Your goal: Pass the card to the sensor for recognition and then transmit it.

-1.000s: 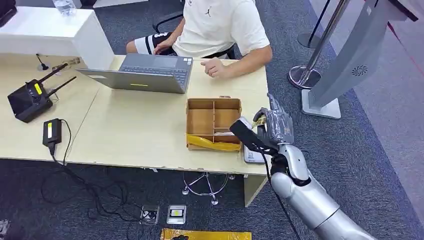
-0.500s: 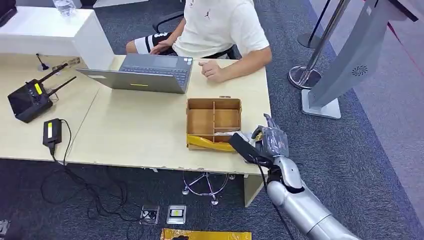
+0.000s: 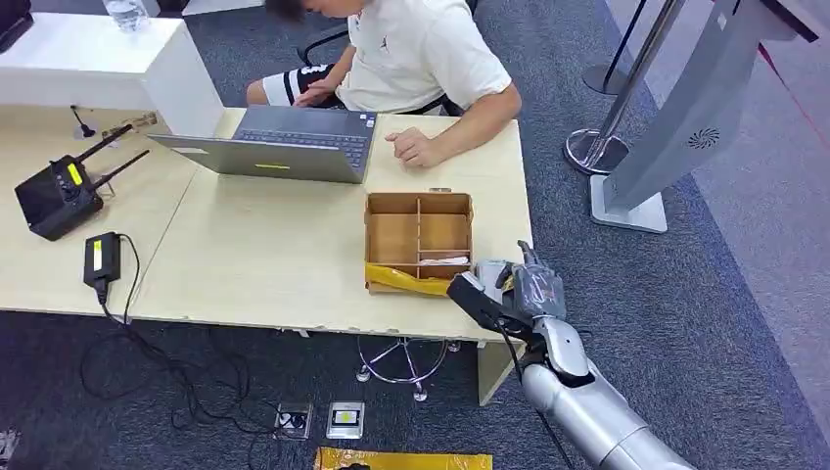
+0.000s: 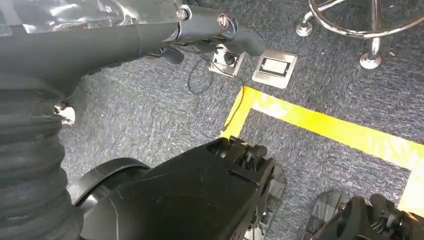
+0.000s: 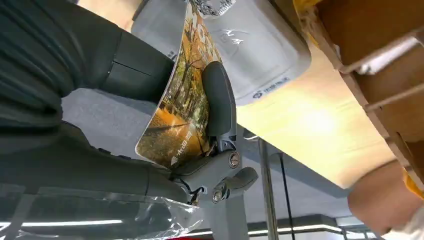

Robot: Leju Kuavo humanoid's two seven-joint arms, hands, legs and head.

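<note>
The card [image 5: 182, 107] bore an autumn tree scene in orange and yellow with small white print at one end. It stood on edge, slightly bowed, just above the sensor [image 5: 250, 47], a pale grey rounded pad lying flat on the surface [image 5: 305, 135] beside the box.

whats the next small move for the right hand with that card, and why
Probably ease the card the rest of the way down, flat over the grey sensor. The right hand holds the card at the table's corner beside the cardboard box; in the right wrist view the card's far end is at the sensor's edge but stands angled off its face, so it likely isn't read yet.
</note>
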